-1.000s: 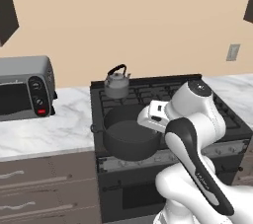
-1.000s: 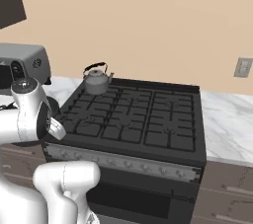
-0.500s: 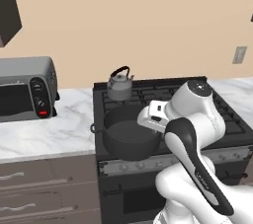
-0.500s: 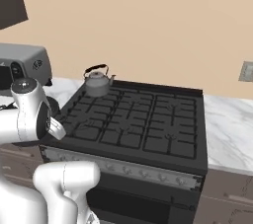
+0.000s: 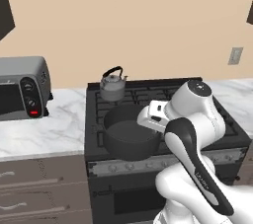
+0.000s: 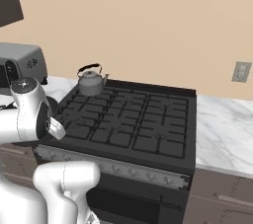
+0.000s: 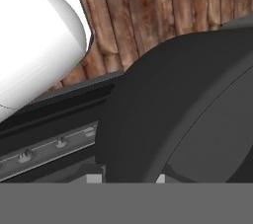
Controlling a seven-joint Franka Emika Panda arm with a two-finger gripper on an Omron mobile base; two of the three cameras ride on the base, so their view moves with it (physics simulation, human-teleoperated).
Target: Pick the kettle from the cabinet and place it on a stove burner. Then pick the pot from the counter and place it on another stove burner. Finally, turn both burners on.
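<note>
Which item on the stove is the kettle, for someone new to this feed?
Find the black stove set into the marble counter. At its back left corner stands the kettle: small, grey, domed, with an arched black handle, unlike the wide dark lidless pot in front of it.

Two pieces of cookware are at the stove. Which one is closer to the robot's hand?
The pot, the wide, low, dark one at the stove's front left, right beside the robot's wrist. The kettle, small and grey with an arched handle, stands further back on a rear burner.

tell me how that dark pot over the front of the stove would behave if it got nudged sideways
The pot looks wide and low, but it is held in the gripper, so it would probably stay with the gripper rather than slide on the burners. Its round, thick-looking dark body suggests it is stiff and fairly heavy for its size. It is held over the stove's front part, so a forward nudge seems riskier.
</note>
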